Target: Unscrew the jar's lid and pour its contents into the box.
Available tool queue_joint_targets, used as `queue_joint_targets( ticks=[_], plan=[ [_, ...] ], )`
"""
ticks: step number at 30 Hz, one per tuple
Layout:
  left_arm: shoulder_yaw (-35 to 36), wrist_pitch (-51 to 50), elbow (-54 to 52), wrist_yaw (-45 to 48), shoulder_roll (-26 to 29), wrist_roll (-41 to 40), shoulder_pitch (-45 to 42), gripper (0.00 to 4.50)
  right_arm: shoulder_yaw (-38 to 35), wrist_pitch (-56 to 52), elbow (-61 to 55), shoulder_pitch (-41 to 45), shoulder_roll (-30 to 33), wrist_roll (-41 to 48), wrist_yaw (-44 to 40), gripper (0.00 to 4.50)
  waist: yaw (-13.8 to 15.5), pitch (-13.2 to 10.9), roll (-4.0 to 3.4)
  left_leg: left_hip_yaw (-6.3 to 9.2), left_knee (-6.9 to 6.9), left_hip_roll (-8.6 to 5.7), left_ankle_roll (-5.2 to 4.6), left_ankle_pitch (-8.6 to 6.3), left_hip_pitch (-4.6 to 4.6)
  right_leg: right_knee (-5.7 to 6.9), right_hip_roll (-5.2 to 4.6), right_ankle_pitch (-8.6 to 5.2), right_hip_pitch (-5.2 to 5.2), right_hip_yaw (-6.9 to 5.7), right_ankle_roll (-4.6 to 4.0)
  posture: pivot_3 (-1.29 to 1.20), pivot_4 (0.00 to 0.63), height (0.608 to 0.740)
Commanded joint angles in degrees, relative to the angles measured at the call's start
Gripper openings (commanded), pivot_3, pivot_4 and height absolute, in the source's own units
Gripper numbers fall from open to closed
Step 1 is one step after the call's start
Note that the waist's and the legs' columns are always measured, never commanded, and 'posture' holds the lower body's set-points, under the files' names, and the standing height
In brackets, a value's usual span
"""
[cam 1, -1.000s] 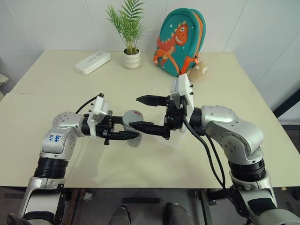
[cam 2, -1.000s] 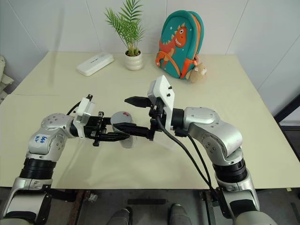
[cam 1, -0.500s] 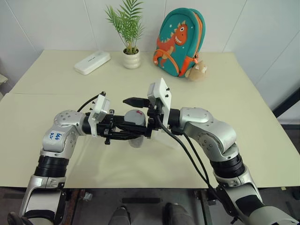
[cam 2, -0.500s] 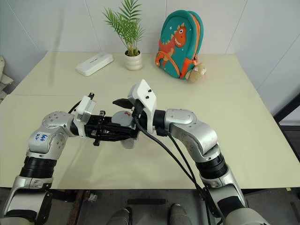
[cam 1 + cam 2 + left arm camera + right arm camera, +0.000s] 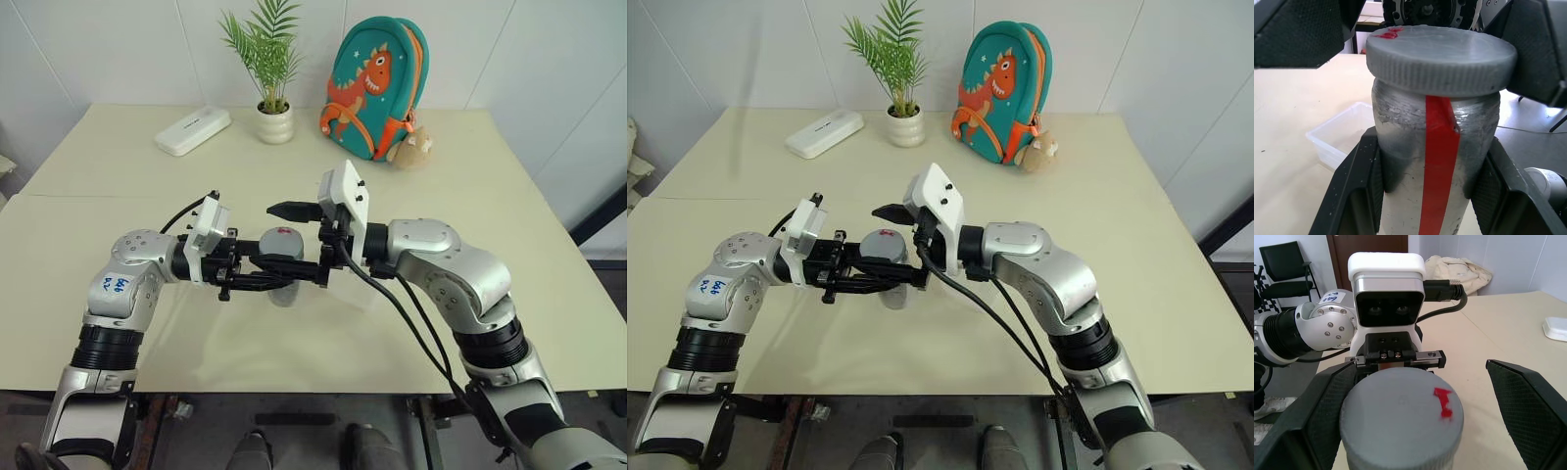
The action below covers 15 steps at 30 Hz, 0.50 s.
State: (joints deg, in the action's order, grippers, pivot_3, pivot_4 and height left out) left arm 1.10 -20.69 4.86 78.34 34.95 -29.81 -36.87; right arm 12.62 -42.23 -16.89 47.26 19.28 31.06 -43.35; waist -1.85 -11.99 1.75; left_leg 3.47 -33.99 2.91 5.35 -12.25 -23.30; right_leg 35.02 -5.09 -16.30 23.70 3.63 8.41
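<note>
Head views: jar (image 5: 282,286) held up over the bench (image 5: 118,323) at centre, left end effector (image 5: 257,281) clamped round its body; lid (image 5: 281,243) on top, red mark up. Right end effector (image 5: 304,241) comes in from 3 o'clock, spread wide, one finger beyond the lid, one this side.

Background: white plant pot (image 5: 275,123) at 12 o'clock, white case (image 5: 193,130) at 11, backpack (image 5: 373,86) at 1.

Left wrist view: fingers (image 5: 1354,191) pinch the jar's sides, red stripe facing us, cap seated square. Box (image 5: 1342,132) sits on the bench beyond, at 9 o'clock of the jar, apparently empty.

Right wrist view: lid at 6 o'clock between two open fingers (image 5: 1528,413), the left one against its side.

Contents: can't make them out.

Step in hand: unscrewing under way, the open right end effector's near finger rubbing the lid round, I'd say.

Next move: draw that finger on to the right along the lid's ribbed rim, turning it while the left holds firm.
</note>
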Motion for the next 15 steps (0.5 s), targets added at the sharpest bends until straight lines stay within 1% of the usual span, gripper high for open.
queue_joint_targets(
  ticks=[1, 15],
  plan=[
    [1.1, 1.6, -1.1, 0.9, 0.6, -1.1, -0.9, 1.92, -4.5, -1.7, -2.9, -1.1, 2.9, 0.5, 1.6, 4.44, 0.1, 0.0, 0.00, 0.00, 0.00, 0.00, 0.00, 0.00, 0.00, 0.00, 0.00, 0.00, 0.00, 0.00, 0.00, 0.00, 0.150, 0.740],
    [0.7, 3.0, 1.4, 1.2, 0.4, -0.3, -2.0, 1.92, -7.3, -5.4, -7.6, -2.4, 6.6, 3.5, 3.0, 4.44, 0.1, 0.0, 0.00, 0.00, 0.00, 0.02, -0.01, -0.01, 0.00, -0.02, 0.03, -0.01, 0.00, 0.00, -0.02, 0.00, 0.150, 0.740]
  ],
)
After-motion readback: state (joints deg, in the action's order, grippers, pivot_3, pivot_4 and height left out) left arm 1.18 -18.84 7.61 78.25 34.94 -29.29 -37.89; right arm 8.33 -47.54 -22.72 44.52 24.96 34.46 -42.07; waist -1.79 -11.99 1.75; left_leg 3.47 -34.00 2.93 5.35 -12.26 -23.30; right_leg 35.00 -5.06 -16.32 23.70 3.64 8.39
